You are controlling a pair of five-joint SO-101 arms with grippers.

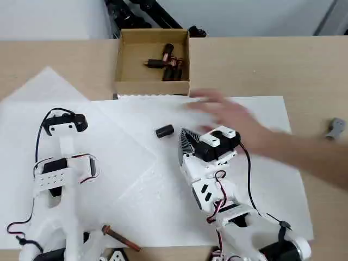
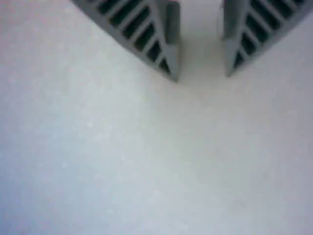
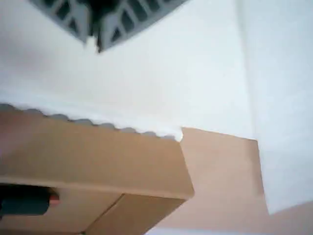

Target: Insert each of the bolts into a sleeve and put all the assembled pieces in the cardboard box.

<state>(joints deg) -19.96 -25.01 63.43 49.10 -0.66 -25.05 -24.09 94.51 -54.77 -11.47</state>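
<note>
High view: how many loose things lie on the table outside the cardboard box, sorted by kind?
Black sleeve: 1
Copper bolt: 1
Small grey piece: 1
Total: 3
The pieces inside the cardboard box overlap too much to count.

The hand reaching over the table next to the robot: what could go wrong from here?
The person's hand is stretched across the white paper right beside the right arm's fingers; if that arm moves, they could collide. The loose sleeve lies on its side just next to both, so a nudge might roll it away. The bolt lies back by the left arm's base, probably an awkward reach.
</note>
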